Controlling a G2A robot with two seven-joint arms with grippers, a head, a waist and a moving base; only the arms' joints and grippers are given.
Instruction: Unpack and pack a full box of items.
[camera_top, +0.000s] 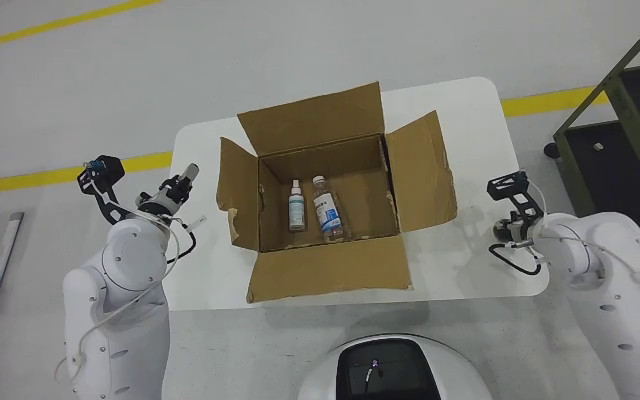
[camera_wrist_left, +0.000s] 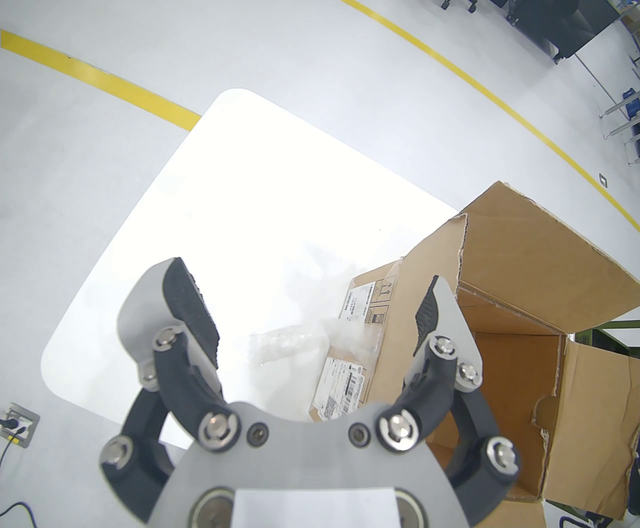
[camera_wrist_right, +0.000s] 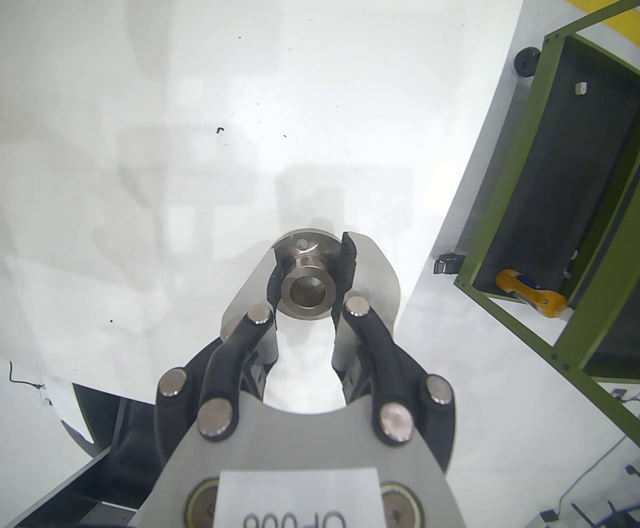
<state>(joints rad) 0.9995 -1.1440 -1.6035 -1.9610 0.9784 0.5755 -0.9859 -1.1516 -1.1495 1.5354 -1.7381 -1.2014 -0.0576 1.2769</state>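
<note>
a slim bottle (camera_top: 297, 206) and a wider bottle (camera_top: 327, 215) lie side by side in the one open box (camera_top: 330, 270) on the worktop (camera_top: 210, 150), long axes near-to-far. they are right of the left gripper (camera_wrist_left: 310, 300), whose jaws gape empty; it is likely the nearer. the right gripper (camera_wrist_right: 310, 270), jaws clamped on one metal bushing (camera_wrist_right: 300, 262), hangs over the right edge.

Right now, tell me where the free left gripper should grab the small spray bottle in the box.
Grip the spray bottle across its body at mid-length, coming straight down through the open box. It lies flat, cap toward the far wall, so walls likely block any side approach. The gap to the larger bottle looks narrow.
</note>
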